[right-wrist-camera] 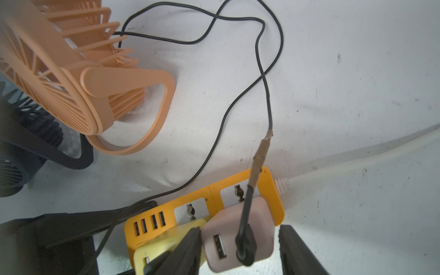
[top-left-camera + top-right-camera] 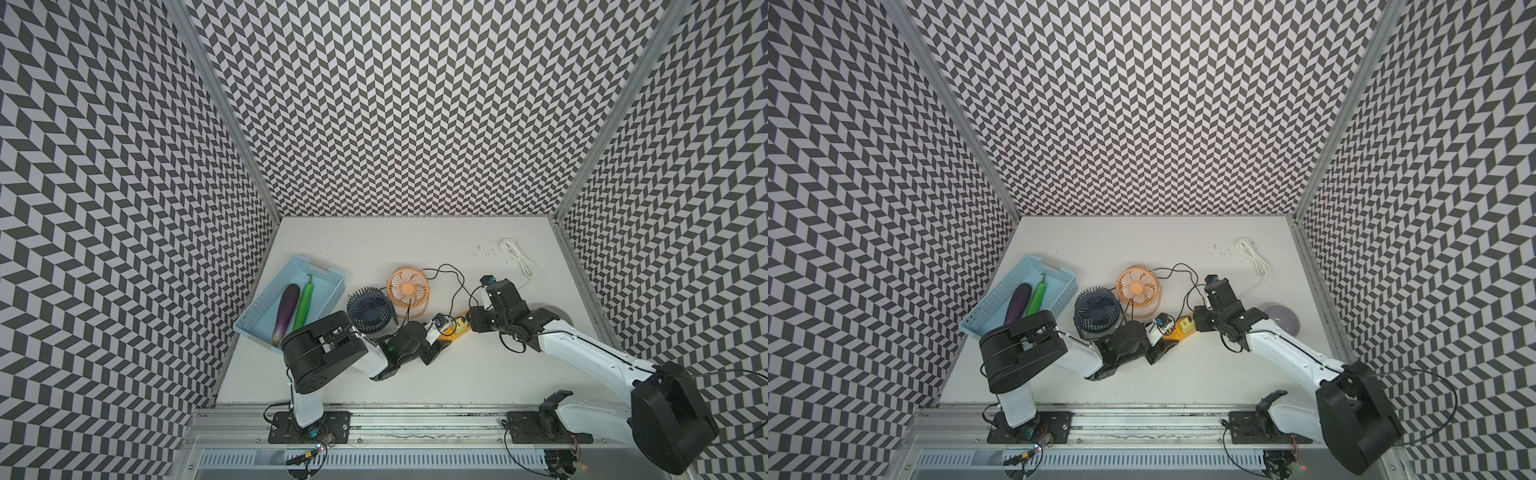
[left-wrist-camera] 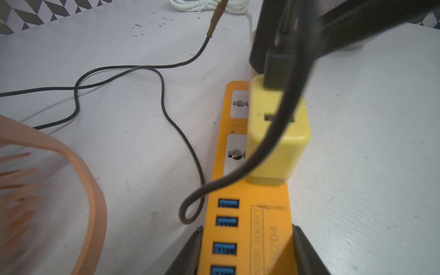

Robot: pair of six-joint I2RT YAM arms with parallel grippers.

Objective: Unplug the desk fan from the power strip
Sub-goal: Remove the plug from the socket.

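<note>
In the left wrist view the strip (image 3: 247, 214), on the bench (image 3: 369, 142) near the orange fan (image 3: 95, 202), is seen clamped at its USB end by the closed left hand (image 3: 247, 250). Only in the right wrist view is the right hand (image 1: 240, 228) shown parted around a pink charger (image 1: 259, 219), not closed on it.

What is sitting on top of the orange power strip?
On the orange plastic power strip sit a yellow plastic charger cube and a pale pink charger cube, each with a black cable. They cover part of its white sockets; their prongs are hidden.
</note>
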